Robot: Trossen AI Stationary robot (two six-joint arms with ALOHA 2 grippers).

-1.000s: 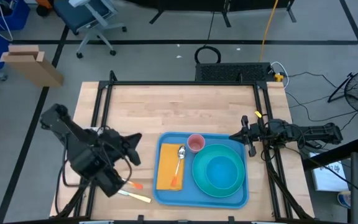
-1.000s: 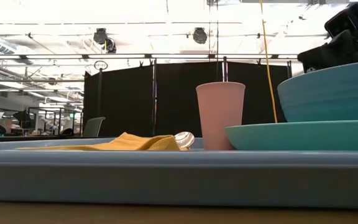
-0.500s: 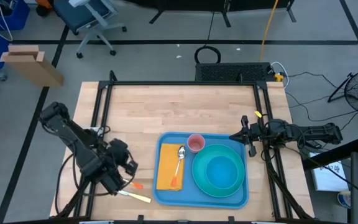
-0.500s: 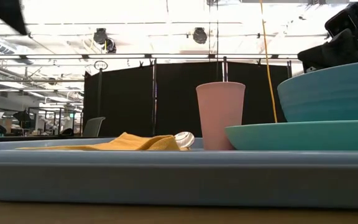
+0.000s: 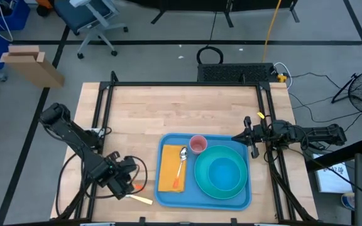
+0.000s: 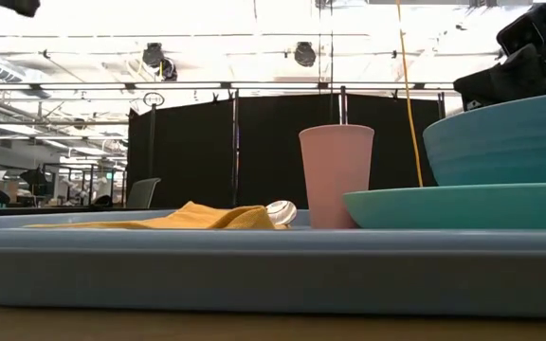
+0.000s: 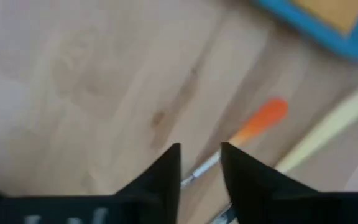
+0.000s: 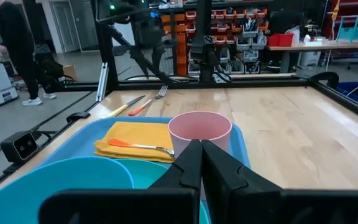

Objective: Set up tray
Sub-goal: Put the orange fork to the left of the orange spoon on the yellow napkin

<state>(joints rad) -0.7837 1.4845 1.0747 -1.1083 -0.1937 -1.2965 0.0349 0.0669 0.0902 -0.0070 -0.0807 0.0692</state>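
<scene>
Beside tray | left tool open over orange-handled utensil

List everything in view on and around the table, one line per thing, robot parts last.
tray: one, blue, near edge of the table, right of centre
napkin: one, yellow, left part of the tray
spoon: one, orange handle, lying on the napkin
cup: one, pink, upright on the tray beside the bowl
plate: one, teal, right part of the tray, under the bowl
bowl: one, teal, on the plate
fork: one, orange handle, on the table left of the tray
knife: one, pale yellow handle, beside the fork
left gripper: open, low over the fork
right gripper: shut, at the table's right edge
</scene>
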